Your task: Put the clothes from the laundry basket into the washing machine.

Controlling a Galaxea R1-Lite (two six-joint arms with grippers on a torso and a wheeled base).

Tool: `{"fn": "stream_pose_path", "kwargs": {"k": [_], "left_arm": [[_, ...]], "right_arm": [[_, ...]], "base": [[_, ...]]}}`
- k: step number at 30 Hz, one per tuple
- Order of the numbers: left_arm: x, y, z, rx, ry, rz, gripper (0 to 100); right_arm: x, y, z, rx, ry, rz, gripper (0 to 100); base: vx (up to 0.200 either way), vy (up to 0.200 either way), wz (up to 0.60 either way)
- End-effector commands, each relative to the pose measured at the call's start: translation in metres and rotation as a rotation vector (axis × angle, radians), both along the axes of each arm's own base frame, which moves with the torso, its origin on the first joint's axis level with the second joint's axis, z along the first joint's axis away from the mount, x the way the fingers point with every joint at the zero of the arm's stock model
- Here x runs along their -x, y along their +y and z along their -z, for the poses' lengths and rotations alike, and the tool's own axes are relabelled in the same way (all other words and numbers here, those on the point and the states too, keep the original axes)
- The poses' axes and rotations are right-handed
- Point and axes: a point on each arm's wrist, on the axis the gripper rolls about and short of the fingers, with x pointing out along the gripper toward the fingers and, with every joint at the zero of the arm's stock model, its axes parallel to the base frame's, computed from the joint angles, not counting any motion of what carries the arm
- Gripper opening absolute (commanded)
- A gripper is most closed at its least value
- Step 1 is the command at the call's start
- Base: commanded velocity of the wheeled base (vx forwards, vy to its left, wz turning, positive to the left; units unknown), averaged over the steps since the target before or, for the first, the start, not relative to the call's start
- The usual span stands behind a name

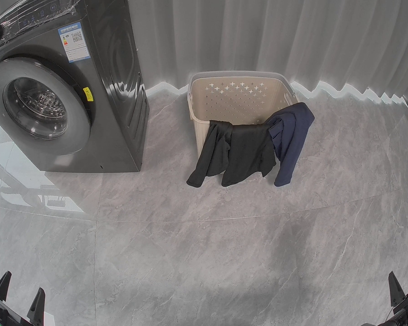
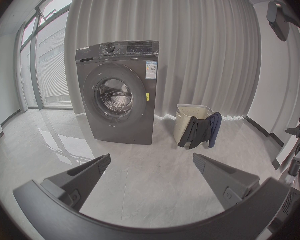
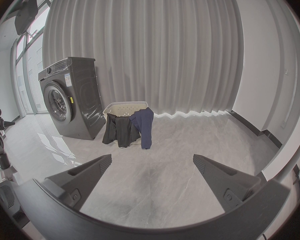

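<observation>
Dark left pincer [image 2: 151,154], right pincer [image 3: 152,155] — agape

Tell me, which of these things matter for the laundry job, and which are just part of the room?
For the job: washing machine, door shut; laundry basket; black garment and navy garment, both draped over the basket's front rim.
Just there: curtain; window; floor.

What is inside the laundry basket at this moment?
The laundry basket shows a bare far inner wall. A black garment and a navy garment hang over its near rim, mostly outside. The bottom is hidden behind them, so more clothes there cannot be ruled out.
</observation>
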Motion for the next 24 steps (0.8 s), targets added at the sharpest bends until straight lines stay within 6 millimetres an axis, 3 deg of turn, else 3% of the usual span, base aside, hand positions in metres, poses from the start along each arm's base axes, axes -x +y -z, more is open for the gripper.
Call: {"fn": "stream_pose_path", "kwargs": {"k": [1,14,24], "left_arm": [[0.0000,0.0000,0.0048,0.000,0.001,0.000,100],[0.0001,0.0001,0.0048,0.000,-0.001,-0.003,100],[0.0001,0.0001,0.0048,0.000,-0.001,-0.003,100]], "right_arm": [[-0.0001,0.0000,0.0053,0.001,0.002,0.000,100],[-0.0001,0.0000,0.0053,0.001,0.002,0.000,100],[-0.0001,0.0000,0.0053,0.001,0.002,-0.001,100]], "base": [[0.000,0.000,0.00],[0.000,-0.185,0.00],[0.000,0.000,0.00]]}}
